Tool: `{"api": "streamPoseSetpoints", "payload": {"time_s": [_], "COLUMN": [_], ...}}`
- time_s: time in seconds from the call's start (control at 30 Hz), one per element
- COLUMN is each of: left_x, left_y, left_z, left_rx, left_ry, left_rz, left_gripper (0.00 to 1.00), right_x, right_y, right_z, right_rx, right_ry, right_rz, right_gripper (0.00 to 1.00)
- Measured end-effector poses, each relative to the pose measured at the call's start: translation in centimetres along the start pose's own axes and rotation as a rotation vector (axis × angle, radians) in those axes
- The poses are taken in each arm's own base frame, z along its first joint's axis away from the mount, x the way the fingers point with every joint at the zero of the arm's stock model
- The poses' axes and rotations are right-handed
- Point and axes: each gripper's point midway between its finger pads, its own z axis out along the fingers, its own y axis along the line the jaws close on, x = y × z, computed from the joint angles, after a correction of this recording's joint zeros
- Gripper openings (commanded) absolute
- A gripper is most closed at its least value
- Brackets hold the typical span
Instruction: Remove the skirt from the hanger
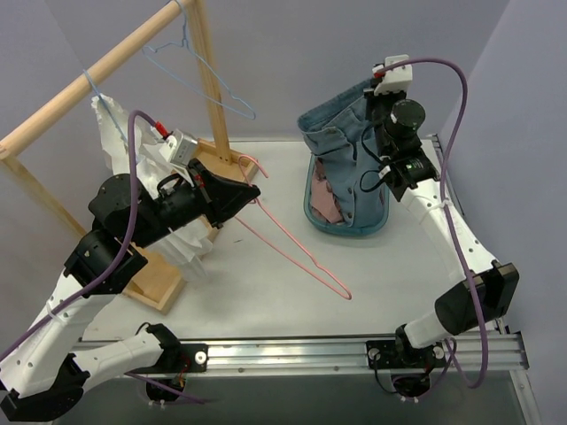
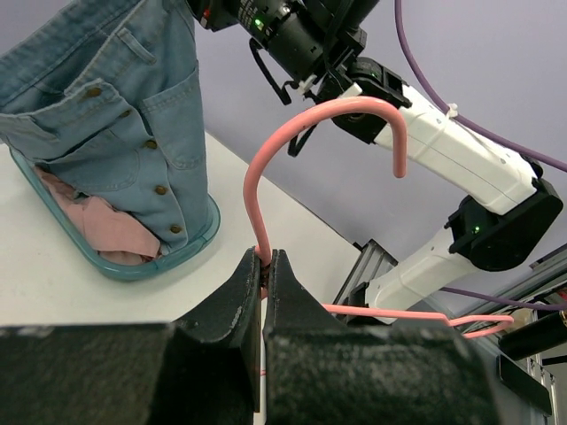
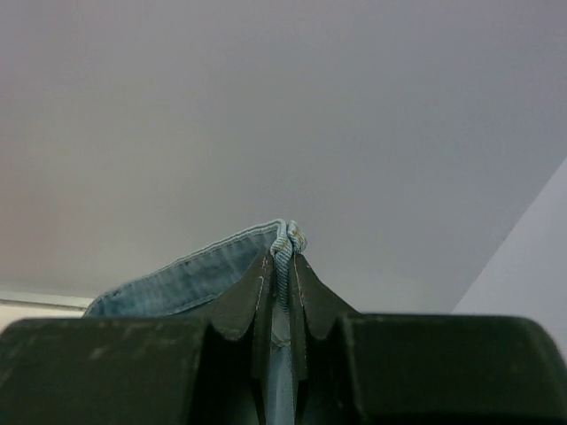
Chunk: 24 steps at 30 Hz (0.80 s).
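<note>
The blue denim skirt [image 1: 341, 146] hangs from my right gripper [image 1: 370, 88], its lower part resting in a teal basket [image 1: 347, 228]. My right gripper [image 3: 282, 257] is shut on the skirt's edge [image 3: 199, 274]. The pink hanger [image 1: 292, 246] is off the skirt, held slanting over the table. My left gripper [image 1: 251, 190] is shut on the hanger's neck just below the hook [image 2: 266, 262]. In the left wrist view the hanger's hook [image 2: 319, 119] curves up and the skirt [image 2: 115, 115] stands at the left over the basket [image 2: 133, 266].
A wooden rack [image 1: 97, 71] stands at the back left with a light blue wire hanger [image 1: 199, 66] and a white garment [image 1: 120, 133] on it. Pink cloth [image 1: 323, 199] lies in the basket. A metal rail [image 1: 354, 350] runs along the table's near edge.
</note>
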Motion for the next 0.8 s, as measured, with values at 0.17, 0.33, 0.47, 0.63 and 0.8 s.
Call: {"api": "streamPoseSetpoints", "payload": {"time_s": [0.17, 0.33, 0.47, 0.63, 0.8], "left_x": [0.3, 0.8, 1.3, 1.4, 1.3], "left_y": [0.2, 0.7, 1.0, 0.9, 0.8], "left_z": [0.1, 0.6, 1.1, 1.2, 1.0], "left_rx": [-0.004, -0.014, -0.017, -0.014, -0.014], "left_ry": [0.009, 0.026, 0.042, 0.048, 0.046], "left_rz": [-0.002, -0.006, -0.011, -0.024, -0.024], "left_gripper": [0.02, 0.02, 0.02, 0.02, 0.02], "right_x": [2.7, 6.3, 9.5, 18.3, 28.6], "right_y": [-1.1, -1.9, -1.0, 2.8, 8.1], "right_z": [-4.3, -9.7, -10.3, -9.2, -9.6], "right_rx": [0.015, 0.025, 0.014, -0.037, -0.111], "right_ry": [0.054, 0.146, 0.239, 0.483, 0.807], "right_rz": [0.025, 0.073, 0.113, 0.173, 0.278], "right_gripper": [0.00, 0.00, 0.00, 0.00, 0.00]}}
